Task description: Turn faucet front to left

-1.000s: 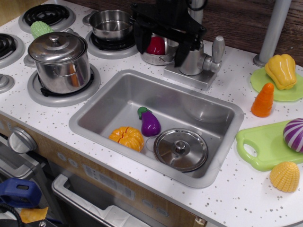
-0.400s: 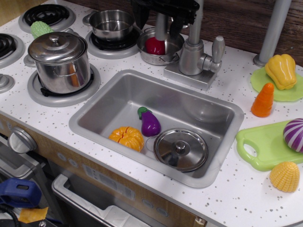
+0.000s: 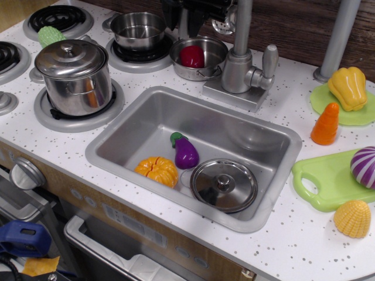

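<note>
We see the faucet (image 3: 237,73) upright behind the sink (image 3: 117,137), near the counter's far edge. The gripper (image 3: 196,12) hangs above, touching nothing; its jaws stand partly open.

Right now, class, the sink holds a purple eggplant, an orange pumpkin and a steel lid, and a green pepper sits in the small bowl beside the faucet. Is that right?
Not quite. The sink does hold the eggplant, pumpkin and lid, but the piece in the small bowl beside the faucet is red, not green. The observation.image view shows this.
</note>
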`<action>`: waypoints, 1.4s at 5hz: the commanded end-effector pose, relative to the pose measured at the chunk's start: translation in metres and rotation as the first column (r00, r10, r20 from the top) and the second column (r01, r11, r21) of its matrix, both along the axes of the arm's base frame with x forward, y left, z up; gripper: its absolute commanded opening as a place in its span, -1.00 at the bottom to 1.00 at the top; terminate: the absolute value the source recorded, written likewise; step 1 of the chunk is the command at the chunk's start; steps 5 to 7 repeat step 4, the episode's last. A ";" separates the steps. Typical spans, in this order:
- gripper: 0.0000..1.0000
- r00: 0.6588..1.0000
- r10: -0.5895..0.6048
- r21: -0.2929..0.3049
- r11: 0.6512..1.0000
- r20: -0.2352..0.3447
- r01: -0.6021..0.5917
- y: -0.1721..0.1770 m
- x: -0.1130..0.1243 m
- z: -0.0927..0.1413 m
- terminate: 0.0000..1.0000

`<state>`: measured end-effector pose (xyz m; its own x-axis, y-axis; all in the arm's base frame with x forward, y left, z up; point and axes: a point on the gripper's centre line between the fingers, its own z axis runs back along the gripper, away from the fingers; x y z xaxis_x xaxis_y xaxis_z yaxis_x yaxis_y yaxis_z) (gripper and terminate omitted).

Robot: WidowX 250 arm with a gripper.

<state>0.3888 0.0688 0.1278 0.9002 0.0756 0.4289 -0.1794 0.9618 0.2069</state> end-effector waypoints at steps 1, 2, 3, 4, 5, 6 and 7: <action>-1.00 0.996 -0.037 0.047 0.998 0.079 0.034 0.022 0.020 0.012 -1.00; -1.00 0.994 -0.055 0.088 0.995 0.099 0.046 0.035 0.029 0.008 -1.00; -1.00 0.990 -0.074 0.109 0.992 0.119 0.061 0.047 0.040 0.009 -1.00; -1.00 0.988 -0.086 0.115 0.991 0.125 0.072 0.051 0.045 0.008 1.00; -1.00 0.988 -0.086 0.115 0.991 0.125 0.072 0.051 0.045 0.008 1.00; -1.00 0.988 -0.086 0.115 0.991 0.125 0.072 0.051 0.045 0.008 1.00; -1.00 0.988 -0.086 0.115 0.991 0.125 0.072 0.051 0.045 0.008 1.00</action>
